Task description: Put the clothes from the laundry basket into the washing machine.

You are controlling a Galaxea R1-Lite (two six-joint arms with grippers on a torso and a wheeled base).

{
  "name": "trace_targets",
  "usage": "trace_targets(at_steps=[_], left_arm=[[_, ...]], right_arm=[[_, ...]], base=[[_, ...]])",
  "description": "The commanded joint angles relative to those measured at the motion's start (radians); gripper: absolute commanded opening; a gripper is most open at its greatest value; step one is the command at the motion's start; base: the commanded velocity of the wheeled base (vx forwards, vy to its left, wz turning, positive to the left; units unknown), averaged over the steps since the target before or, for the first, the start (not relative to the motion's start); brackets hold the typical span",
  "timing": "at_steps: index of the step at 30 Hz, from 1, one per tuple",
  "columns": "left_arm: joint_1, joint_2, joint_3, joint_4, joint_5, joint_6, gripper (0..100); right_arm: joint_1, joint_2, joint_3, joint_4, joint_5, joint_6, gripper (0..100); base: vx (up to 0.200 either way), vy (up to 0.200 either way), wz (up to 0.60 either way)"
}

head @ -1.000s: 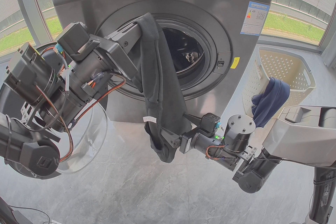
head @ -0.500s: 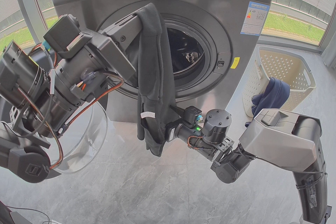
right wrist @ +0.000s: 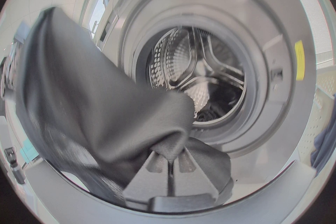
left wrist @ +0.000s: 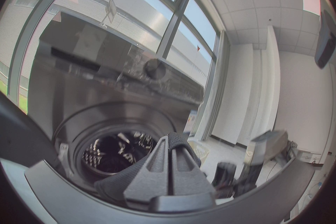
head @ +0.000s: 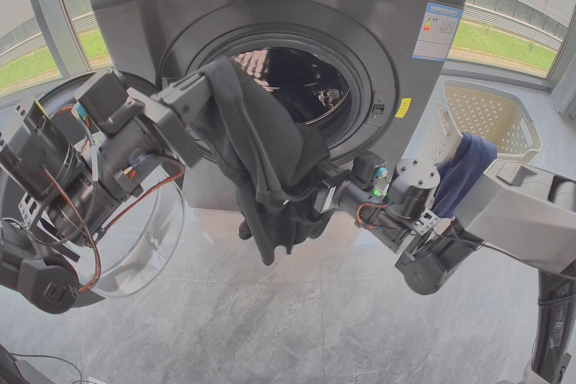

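Between the two grippers, as seen from the head view, a black garment is slung directly before the open drum mouth of the washing machine. One end is clamped by the left gripper and the other by the right gripper, which is held lower, while the loose middle is left hanging beneath both. Such a two-point hold is judged to be meant to gather the cloth, so that no tail trails outside when it is pushed in. The glass door is swung open under the left arm. Behind the right arm, the laundry basket is seen with a navy garment draped over its rim, not yet loaded. From the left wrist view, the left fingers are seen pressed together on a fold of dark knit, with the drum mouth just beyond the fingertips. From the right wrist view, the right fingers are likewise closed on a bunch of the fabric. The ribbed drum wall is lined up ahead of them, so a forward push is judged to be called for next.
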Motion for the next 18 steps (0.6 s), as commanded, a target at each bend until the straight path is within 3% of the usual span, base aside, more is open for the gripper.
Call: trace_targets(at_steps=[1, 6, 18], left_arm=[[0.052, 0.070, 0.114, -0.009, -0.005, 0.001, 0], [0.054, 0.128, 0.174, -0.015, -0.002, 0.004, 0], [0.055, 0.219, 0.243, -0.060, -0.001, 0.008, 0]], right_arm=[[-0.024, -0.194, 0.067, 0.010, -0.009, 0.004, 0], [-0.016, -0.250, 0.079, 0.010, -0.041, 0.008, 0], [-0.015, -0.312, 0.087, 0.010, -0.044, 0.018, 0]], base=[[0.000, 0.000, 0.00], [0.000, 0.000, 0.00], [0.000, 0.000, 0.00]])
